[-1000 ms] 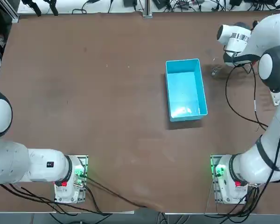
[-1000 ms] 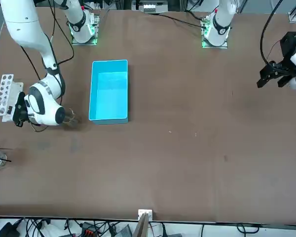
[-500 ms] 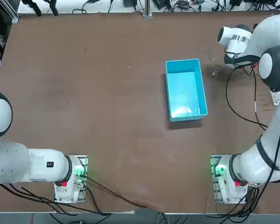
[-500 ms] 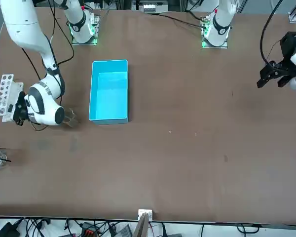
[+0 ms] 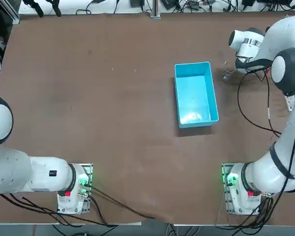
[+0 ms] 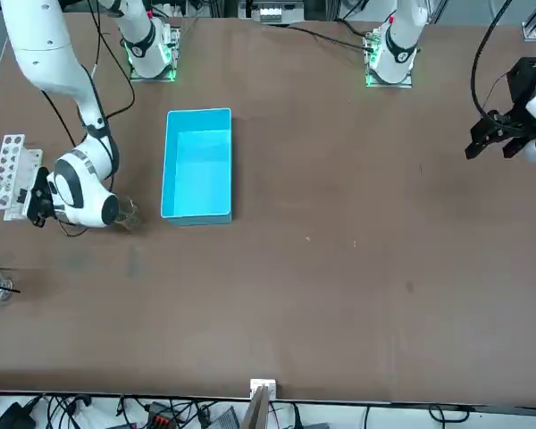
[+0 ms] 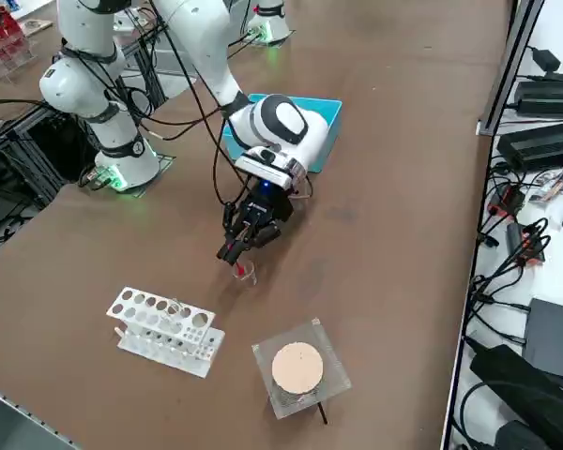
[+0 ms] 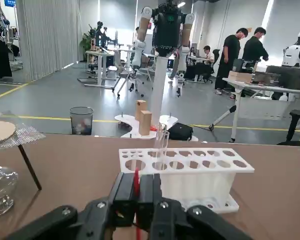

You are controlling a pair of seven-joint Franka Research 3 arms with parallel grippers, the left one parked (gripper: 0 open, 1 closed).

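1. Thin red rod (image 8: 136,181) is pinched between the two fingers of the right gripper (image 8: 138,194), which are closed tight on it. The rod runs across the fingers and sticks out above and below them.
2. Side view: right gripper (image 7: 241,246) hangs low over the table (image 5: 113,98), on the robot's right of the blue bin (image 5: 195,93).
3. Rod axis crosses the fingers, steeply down with a slight tilt. Its lower end (image 7: 235,270) is at the mouth of a small clear cup (image 7: 248,275); can't tell if it's inside.
4. Beyond the cup is a white tube rack (image 7: 164,330) with one glass tube (image 8: 161,142) upright in it.
5. Beside the rack are a mesh stand with a round disc (image 7: 298,368) and a glass dish (image 8: 0,190).
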